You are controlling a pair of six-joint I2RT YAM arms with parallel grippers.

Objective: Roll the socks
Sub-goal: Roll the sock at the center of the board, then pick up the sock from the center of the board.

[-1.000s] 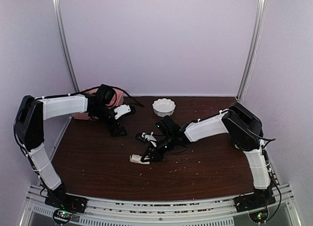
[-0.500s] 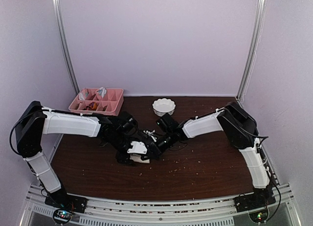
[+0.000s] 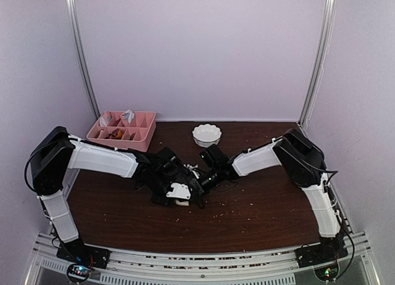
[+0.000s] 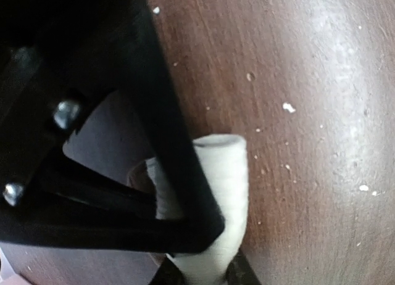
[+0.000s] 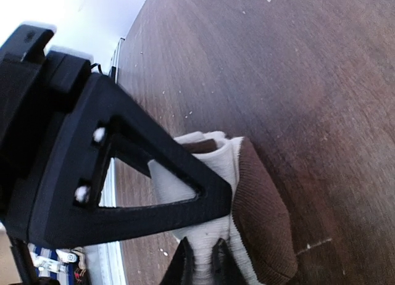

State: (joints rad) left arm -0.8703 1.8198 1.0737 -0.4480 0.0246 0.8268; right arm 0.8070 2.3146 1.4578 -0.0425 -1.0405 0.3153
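The socks (image 3: 181,202) lie bunched at the middle of the dark table, mostly hidden under both grippers in the top view. In the left wrist view a cream rolled end (image 4: 227,174) stands between my left gripper's (image 4: 207,276) fingertips, which pinch it. In the right wrist view the cream fabric with a dark brown patch (image 5: 262,208) is pinched by my right gripper (image 5: 202,260). From above, my left gripper (image 3: 184,195) and right gripper (image 3: 197,186) meet nose to nose over the bundle. I cannot make out a plain tan sock as a separate piece.
A white scalloped bowl (image 3: 207,135) stands at the back centre, just behind the right arm. A pink compartment tray (image 3: 141,134) with small items sits at the back left. Pale crumbs dot the brown table (image 3: 259,214).
My left arm swung from the back left by the tray to the centre and its jaws closed on the cream sock end. My right gripper stayed shut on the socks, shifting slightly.
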